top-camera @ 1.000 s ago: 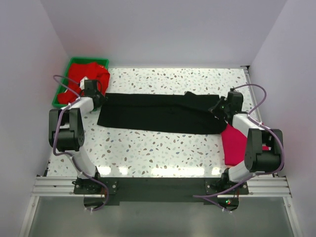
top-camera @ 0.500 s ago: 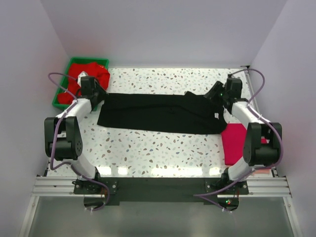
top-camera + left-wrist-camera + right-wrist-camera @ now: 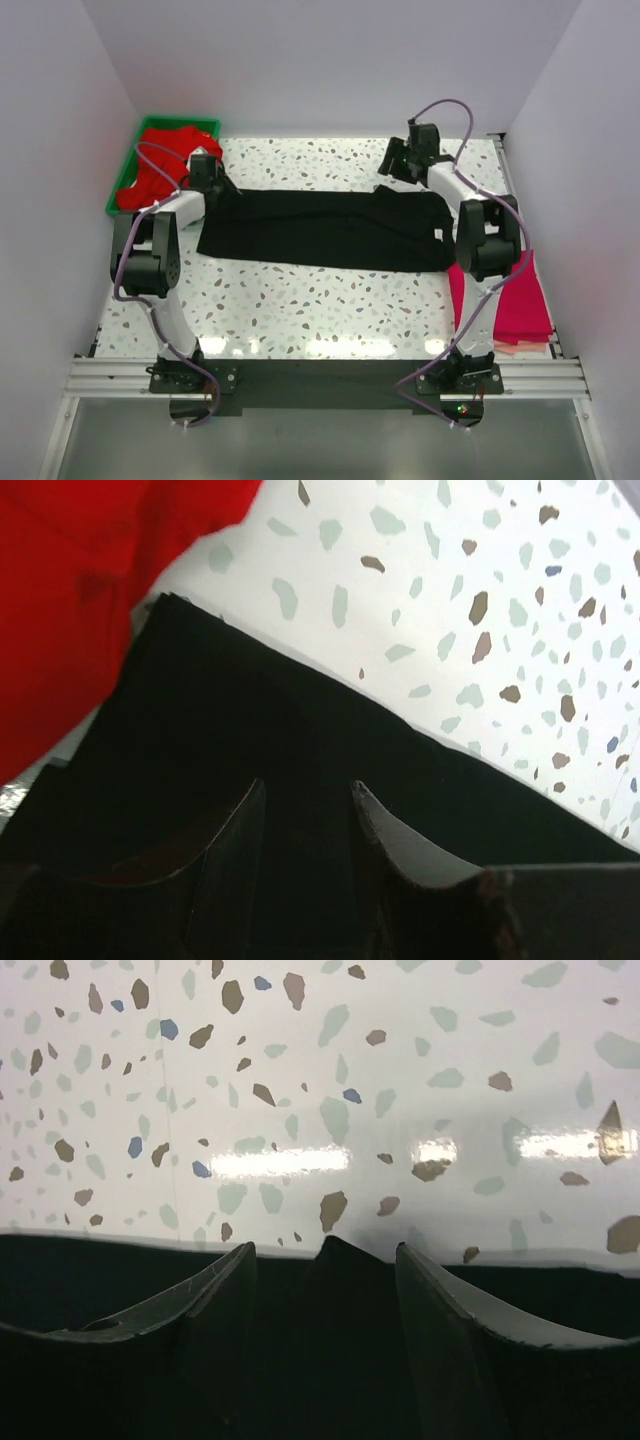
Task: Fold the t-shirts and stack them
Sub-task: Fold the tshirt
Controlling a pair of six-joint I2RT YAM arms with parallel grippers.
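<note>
A black t-shirt lies folded into a long strip across the table, with its white neck label near the right end. My left gripper is open over the strip's far left corner; in the left wrist view black cloth lies under the jaws. My right gripper is open at the far right edge; in the right wrist view a small peak of black cloth stands between the fingers. A magenta shirt lies at the right. Red shirts fill the tray.
The green tray stands at the far left corner, and red cloth hangs close to my left gripper. White walls close in the far side and both sides. The speckled tabletop shows in front of the black strip.
Both grippers moved toward the far edge of the black shirt. The right arm swung from the shirt's right end to its far side, uncovering the magenta shirt. The shirt has hardly moved.
</note>
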